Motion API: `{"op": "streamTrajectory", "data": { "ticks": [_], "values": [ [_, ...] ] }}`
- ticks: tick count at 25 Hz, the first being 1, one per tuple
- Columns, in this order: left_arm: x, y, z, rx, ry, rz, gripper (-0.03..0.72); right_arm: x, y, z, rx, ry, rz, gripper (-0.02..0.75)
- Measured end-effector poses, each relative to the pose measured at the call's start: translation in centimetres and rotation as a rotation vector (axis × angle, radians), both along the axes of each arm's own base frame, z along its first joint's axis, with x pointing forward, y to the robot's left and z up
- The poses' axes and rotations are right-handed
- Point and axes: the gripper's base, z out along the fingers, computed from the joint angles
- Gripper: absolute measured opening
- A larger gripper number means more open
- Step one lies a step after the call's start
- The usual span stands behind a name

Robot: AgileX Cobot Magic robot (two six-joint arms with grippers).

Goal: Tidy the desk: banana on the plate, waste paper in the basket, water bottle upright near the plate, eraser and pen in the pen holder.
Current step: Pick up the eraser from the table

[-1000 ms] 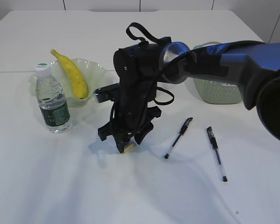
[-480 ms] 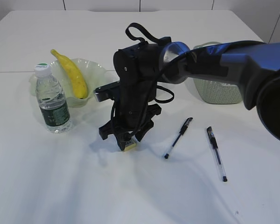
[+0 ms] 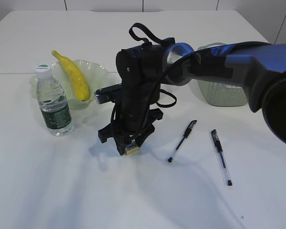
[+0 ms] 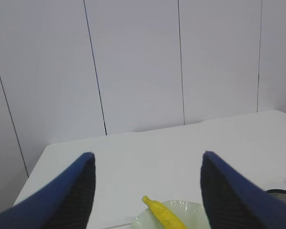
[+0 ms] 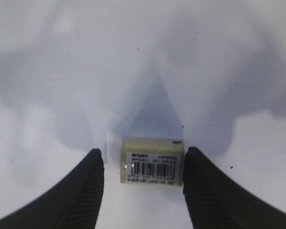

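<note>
Eraser (image 5: 152, 161) between right gripper (image 5: 143, 183) fingers (right one touching) — on table (image 5: 62, 71).

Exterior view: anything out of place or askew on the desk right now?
Two pens lie loose on the table, not in the pen holder. Banana sits on the plate, bottle upright. Nothing spilled or damaged.

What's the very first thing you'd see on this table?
The big black right gripper in the middle, its fingers straddling a small yellowish eraser with a barcode label. On the left, a long yellow banana lies in a pale green ruffled plate, beside an upright clear plastic water bottle.
</note>
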Motion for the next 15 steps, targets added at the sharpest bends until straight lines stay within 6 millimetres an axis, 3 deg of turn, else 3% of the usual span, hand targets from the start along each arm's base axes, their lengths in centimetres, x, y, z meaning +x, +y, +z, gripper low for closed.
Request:
{"op": "streamTrajectory", "data": {
  "ticks": [15],
  "values": [
    [0.0, 0.0, 0.0, 0.0, 0.0, 0.0, 0.489, 0.17, -0.25, -0.01, -0.029, -0.02, 0.015, 0.392]
  ]
}}
